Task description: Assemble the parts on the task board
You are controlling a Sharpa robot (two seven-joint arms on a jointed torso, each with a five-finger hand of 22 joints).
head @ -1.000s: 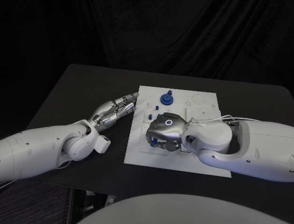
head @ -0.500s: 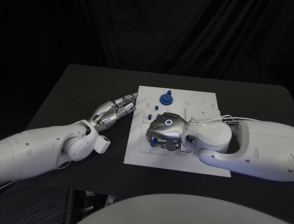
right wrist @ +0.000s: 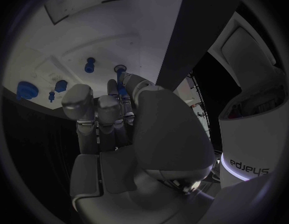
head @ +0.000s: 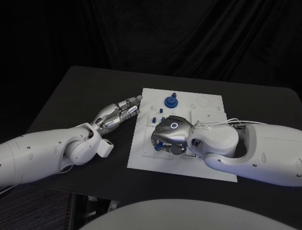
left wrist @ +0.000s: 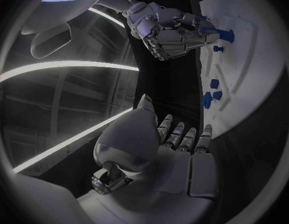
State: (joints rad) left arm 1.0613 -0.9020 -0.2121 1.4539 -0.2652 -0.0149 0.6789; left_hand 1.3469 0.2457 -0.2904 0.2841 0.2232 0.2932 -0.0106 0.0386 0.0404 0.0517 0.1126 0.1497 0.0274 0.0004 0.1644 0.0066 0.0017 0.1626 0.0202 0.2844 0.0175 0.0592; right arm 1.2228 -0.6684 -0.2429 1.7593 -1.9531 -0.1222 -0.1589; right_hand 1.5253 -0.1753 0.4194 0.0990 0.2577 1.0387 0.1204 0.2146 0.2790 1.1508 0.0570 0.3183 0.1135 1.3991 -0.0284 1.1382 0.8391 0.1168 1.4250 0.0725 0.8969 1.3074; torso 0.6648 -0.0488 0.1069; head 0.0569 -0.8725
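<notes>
I have the white task board (head: 192,163) lying in the middle of the black table (head: 75,91), long side running from 6 toward 12 o'clock in the head view. My right hand (head: 169,136) sits over the board's centre, palm down, fingers curled toward the board's left half. From the right wrist camera its fingers (right wrist: 97,107) are bunched together and a small blue peg (right wrist: 121,79) stands right at the fingertips, upright on the board; it looks pinched between thumb and finger, though I cannot tell for certain how firmly it is held.

My left hand (head: 120,112) is held above the table at about 9 o'clock of the board, just beside its left edge, fingers straight, close together and empty, tips pointing toward the board's far left corner. The left wrist camera confirms those fingers (left wrist: 182,137) lie side by side.

A larger round blue part (head: 170,101) stands on the board at 12 o'clock of my right hand. A few small blue parts (head: 156,115) sit between it and the hand, near the board's left edge.
</notes>
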